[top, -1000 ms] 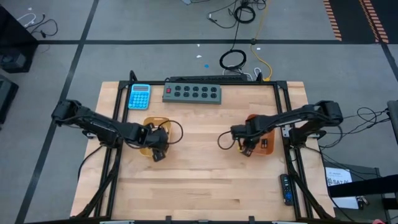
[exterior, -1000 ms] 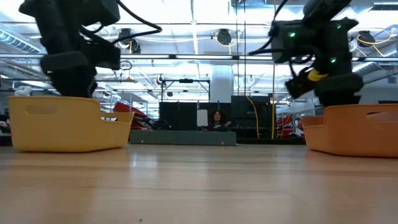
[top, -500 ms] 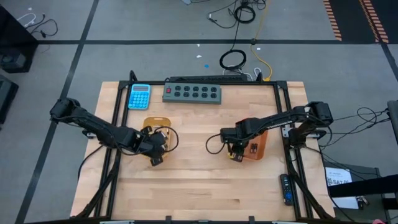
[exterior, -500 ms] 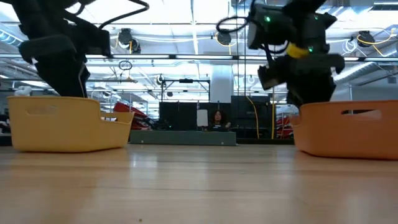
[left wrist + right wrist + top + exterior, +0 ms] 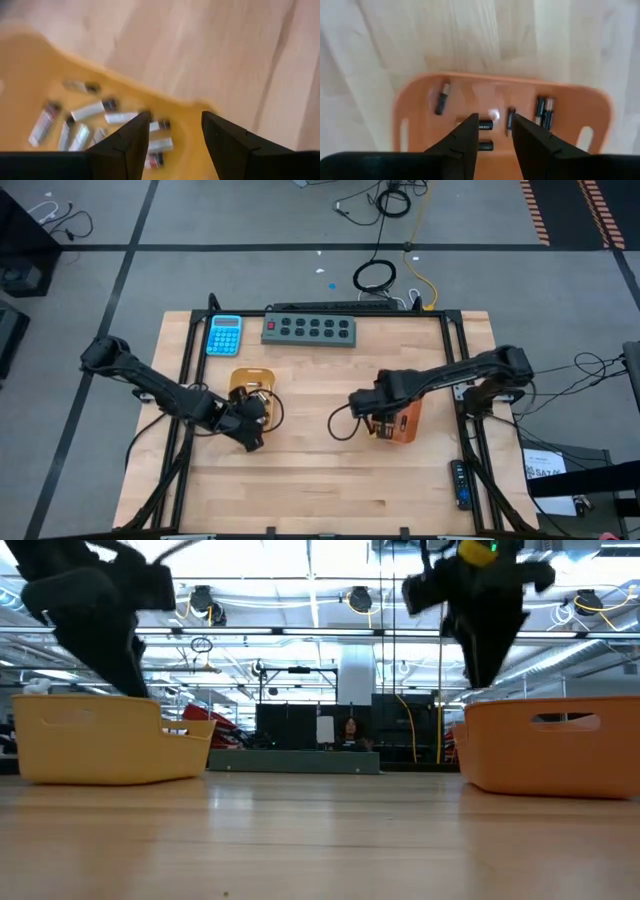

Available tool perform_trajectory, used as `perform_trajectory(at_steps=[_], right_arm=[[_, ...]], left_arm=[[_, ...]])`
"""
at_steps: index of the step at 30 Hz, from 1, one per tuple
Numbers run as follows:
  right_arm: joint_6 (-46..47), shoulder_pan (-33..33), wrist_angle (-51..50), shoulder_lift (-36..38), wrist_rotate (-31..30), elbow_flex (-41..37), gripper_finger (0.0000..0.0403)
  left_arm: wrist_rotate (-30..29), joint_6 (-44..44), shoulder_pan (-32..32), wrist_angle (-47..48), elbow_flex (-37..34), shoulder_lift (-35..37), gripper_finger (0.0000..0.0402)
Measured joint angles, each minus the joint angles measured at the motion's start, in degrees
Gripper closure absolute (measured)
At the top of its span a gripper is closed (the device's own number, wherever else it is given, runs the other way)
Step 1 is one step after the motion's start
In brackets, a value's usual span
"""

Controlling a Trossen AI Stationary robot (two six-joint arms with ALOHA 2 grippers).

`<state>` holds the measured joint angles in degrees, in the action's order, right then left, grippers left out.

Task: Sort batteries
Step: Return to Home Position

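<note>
Yellow bin (image 5: 25, 70) holds the pale batteries (image 5: 90, 111), orange bin (image 5: 400, 115) the dark batteries (image 5: 441, 98); my left jaws and right jaws hang parted and empty near them. Sorting looks finished.

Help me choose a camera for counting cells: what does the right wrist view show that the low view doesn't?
Only the right wrist view: small dark cylindrical batteries lying inside the orange plastic bin, past the open right claw. Only the low view: the yellow plastic bin with the left arm by it, and a distant person. Both: the orange bin on the wooden table.
</note>
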<state>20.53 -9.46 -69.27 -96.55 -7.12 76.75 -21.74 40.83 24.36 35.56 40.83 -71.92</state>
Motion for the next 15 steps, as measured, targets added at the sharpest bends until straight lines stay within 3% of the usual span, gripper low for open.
perform_trajectory(at_steps=[3,6,15], right_arm=[[-2.64,-0.52,3.51,3.44,-1.64,-0.42,0.0296],[-6.23,-0.82,13.81,8.71,-2.04,-4.78,0.0296],[-7.74,0.69,44.65,28.36,-9.74,-28.15,0.0328]], left_arm=[[-8.20,-3.26,2.82,-3.12,-0.01,0.53,0.0210],[-12.90,-5.81,5.88,-5.23,-0.01,2.17,0.0210],[-24.65,-7.01,12.98,-6.58,-3.48,14.68,0.0211]])
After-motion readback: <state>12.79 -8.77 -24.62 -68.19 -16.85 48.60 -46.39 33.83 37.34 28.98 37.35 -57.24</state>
